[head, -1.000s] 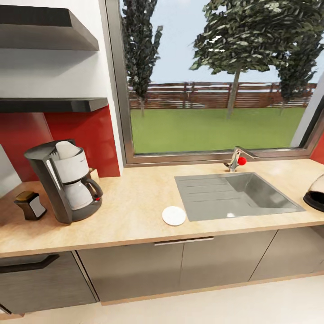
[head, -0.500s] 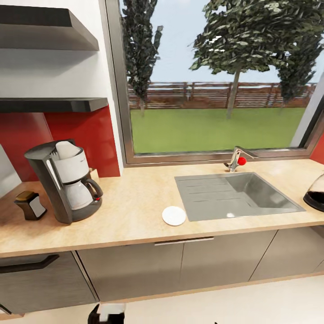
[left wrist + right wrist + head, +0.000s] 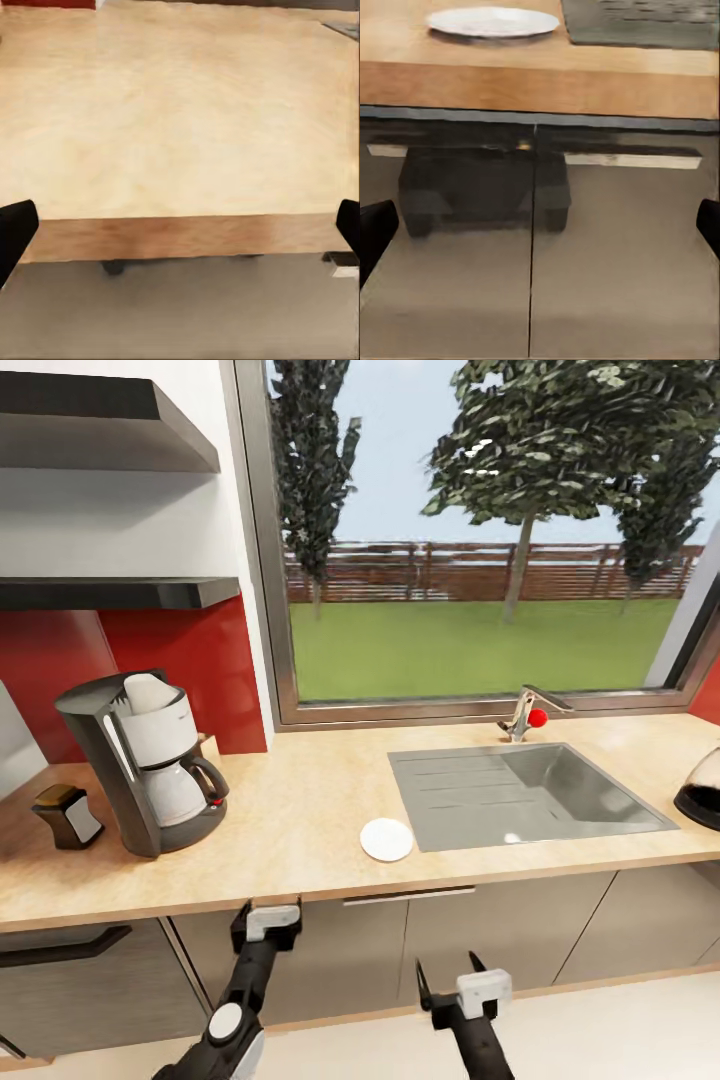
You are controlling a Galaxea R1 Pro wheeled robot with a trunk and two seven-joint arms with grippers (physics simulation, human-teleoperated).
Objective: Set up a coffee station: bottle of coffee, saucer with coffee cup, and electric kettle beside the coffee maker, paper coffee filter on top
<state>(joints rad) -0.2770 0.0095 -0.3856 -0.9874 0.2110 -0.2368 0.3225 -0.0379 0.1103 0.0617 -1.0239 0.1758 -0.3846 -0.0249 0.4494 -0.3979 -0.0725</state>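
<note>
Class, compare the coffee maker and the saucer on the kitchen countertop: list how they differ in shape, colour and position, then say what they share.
The coffee maker stands tall and upright; the saucer lies flat and round. The coffee maker is mostly black with a pale basket and glass carafe; the saucer is plain white. The coffee maker sits near the red backsplash, beside the bottle of coffee; the saucer lies next to the sink, near the front edge. Both rest on the kitchen countertop.
</note>
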